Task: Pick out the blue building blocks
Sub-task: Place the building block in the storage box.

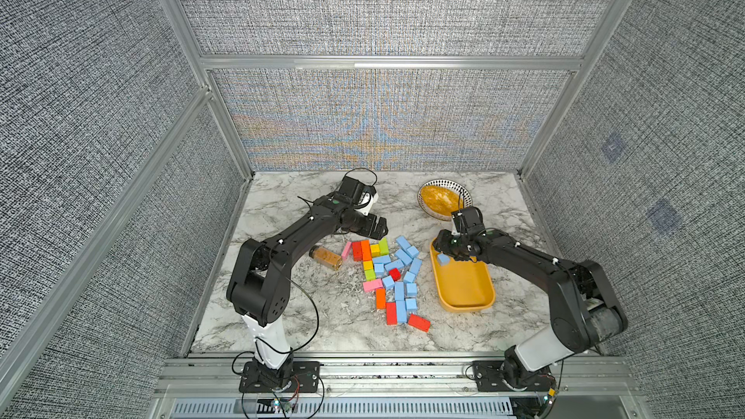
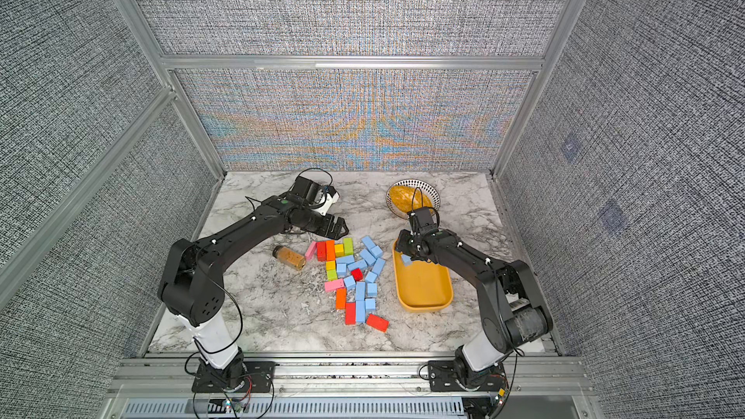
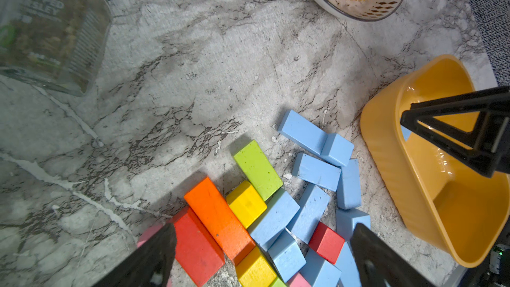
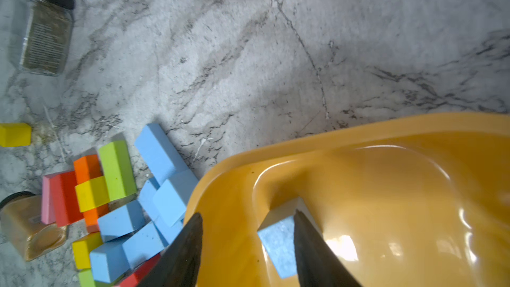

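Several blue building blocks lie mixed with other coloured blocks mid-table. One blue block is inside the far end of the yellow tray. My right gripper hangs over that end, open. The block rests against one finger, and a wide gap separates it from the other. My left gripper hovers wide open over the far edge of the pile, holding nothing.
Red, orange, yellow, green and pink blocks lie among the blue ones. A spice jar lies left of the pile, and a second jar is farther back. A patterned bowl with yellow contents stands behind the tray.
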`<act>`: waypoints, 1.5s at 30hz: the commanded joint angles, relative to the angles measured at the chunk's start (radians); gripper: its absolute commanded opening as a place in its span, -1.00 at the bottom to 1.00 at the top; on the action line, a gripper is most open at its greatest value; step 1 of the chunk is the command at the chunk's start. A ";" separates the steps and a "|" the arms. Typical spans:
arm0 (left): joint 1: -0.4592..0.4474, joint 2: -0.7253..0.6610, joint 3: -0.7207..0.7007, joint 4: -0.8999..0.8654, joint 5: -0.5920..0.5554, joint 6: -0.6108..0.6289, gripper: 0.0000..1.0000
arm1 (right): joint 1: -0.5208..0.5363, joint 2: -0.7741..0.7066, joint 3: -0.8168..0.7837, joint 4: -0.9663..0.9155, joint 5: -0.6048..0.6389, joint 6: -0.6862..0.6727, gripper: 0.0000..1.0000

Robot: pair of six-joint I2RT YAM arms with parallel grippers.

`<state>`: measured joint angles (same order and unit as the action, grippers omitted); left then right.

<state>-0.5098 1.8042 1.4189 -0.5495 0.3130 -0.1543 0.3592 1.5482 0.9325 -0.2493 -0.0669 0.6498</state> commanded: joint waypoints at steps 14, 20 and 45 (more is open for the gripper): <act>0.000 -0.017 -0.012 -0.042 -0.018 0.041 1.00 | -0.029 -0.163 -0.234 -0.069 0.027 0.139 -0.45; -0.001 -0.006 0.006 -0.050 -0.019 0.050 1.00 | -0.030 -0.055 -0.207 0.021 0.032 0.098 -0.52; 0.002 -0.135 -0.080 -0.047 -0.171 0.015 1.00 | 0.007 -0.061 0.040 -0.135 0.119 -0.043 -0.38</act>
<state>-0.5095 1.6962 1.3560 -0.5926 0.2142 -0.1173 0.3504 1.5055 0.9283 -0.2893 -0.0082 0.6209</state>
